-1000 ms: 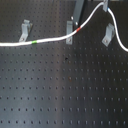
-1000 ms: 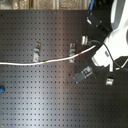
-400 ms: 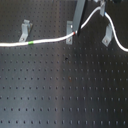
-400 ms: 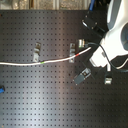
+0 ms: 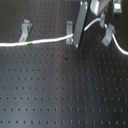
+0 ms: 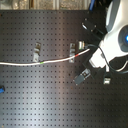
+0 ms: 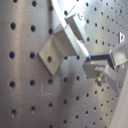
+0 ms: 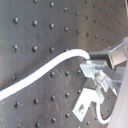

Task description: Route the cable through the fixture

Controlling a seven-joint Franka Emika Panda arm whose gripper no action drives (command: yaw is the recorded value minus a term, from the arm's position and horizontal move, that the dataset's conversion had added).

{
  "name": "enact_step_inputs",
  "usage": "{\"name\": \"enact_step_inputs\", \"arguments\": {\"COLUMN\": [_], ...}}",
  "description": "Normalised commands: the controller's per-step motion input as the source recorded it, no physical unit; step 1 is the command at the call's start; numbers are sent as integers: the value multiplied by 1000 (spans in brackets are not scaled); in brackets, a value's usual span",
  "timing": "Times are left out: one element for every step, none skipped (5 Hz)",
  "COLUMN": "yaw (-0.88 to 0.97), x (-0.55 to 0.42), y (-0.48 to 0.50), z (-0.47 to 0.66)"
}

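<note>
Jaws: gripper (image 8: 102, 61) closed tight on the cable (image 8: 45, 68); metal fingers (image 7: 102, 60) pinched together at the tip in both wrist views.
Cable at jaws: white cord leaving the fingertips, curving away across the perforated board (image 8: 30, 30) in the second wrist view; not discernible at the tip in the first wrist view.
Fixture nearest jaws: bent metal clip (image 7: 62, 42) just beside the fingertips in the first wrist view; a similar clip (image 8: 90, 97) just beyond the tip in the second wrist view. Cannot tell whether the cord is seated in either.
Containers: three upright clips on the board in the first exterior view; none seen enclosing the cable.
Middle clip (image 5: 70, 31): close by the jaws; cable (image 5: 50, 41) passing just in front of its base, touching or nearly so.
Clip beyond jaws (image 5: 108, 35): cable looping near it, then dropping toward the first exterior view's right edge.
Farthest clip (image 5: 24, 31): well apart from the jaws; cable running below it.
Green band (image 5: 31, 44): on the cord near the farthest clip; seen in both exterior views.
Red band (image 6: 82, 52): short red stretch beside the gripper (image 6: 87, 56); seen only in the second exterior view.
Arm body (image 6: 112, 42): white, visible only in the second exterior view.
Far cable end: off the second exterior view's left edge.
</note>
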Motion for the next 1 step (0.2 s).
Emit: {"name": "enact_step_inputs", "arguments": {"yaw": [0], "x": [0], "y": [1], "z": [28]}}
